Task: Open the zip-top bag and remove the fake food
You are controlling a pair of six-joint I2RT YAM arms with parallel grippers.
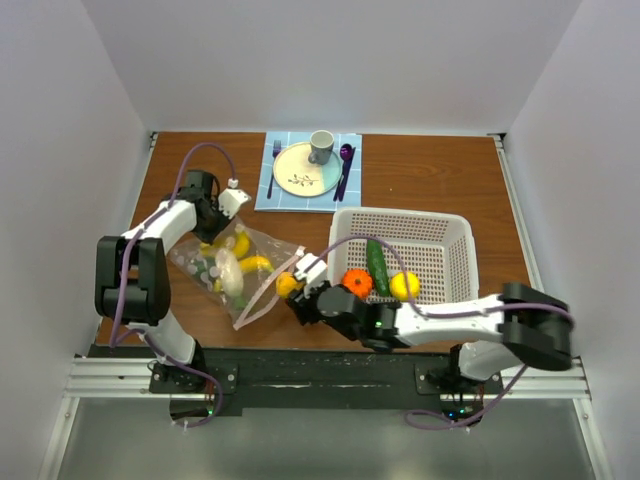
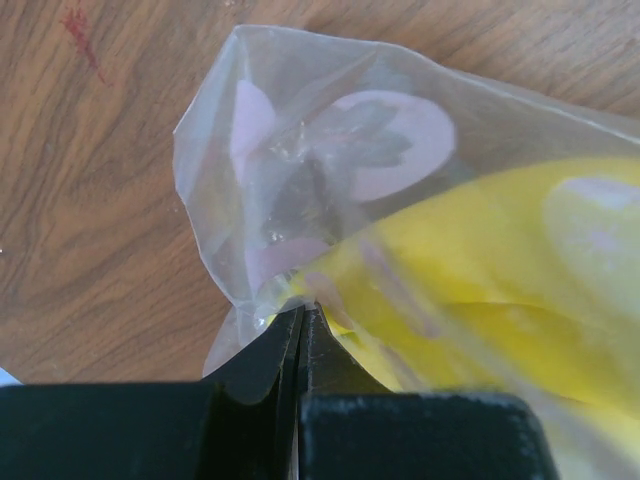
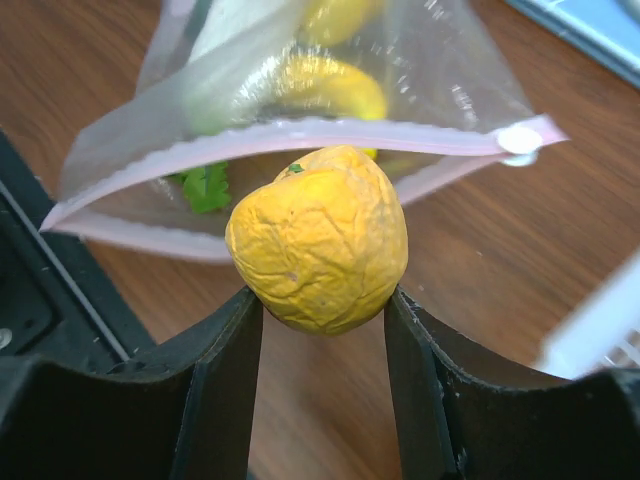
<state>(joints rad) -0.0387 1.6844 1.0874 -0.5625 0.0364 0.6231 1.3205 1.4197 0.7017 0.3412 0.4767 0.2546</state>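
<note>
The clear zip-top bag [image 1: 235, 270] lies left of centre, its pink zipper mouth [image 3: 300, 135] open toward my right gripper. A yellow banana [image 1: 252, 264] and other pieces show inside it, with a green leafy piece [image 3: 207, 185] near the mouth. My left gripper [image 1: 222, 212] is shut on the bag's far closed corner [image 2: 250, 300], its jaws pressed together [image 2: 302, 312]. My right gripper [image 3: 322, 295] is shut on a wrinkled yellow-orange fruit [image 3: 318, 240], held just outside the bag's mouth [image 1: 287, 284] above the table.
A white perforated basket [image 1: 445, 230] at the right holds a small orange [image 1: 357, 282] pumpkin, a green cucumber [image 1: 377, 265] and a yellow lemon [image 1: 404, 285]. At the back, a blue placemat [image 1: 285, 200] carries a plate [image 1: 305, 170], cup [image 1: 321, 146] and cutlery.
</note>
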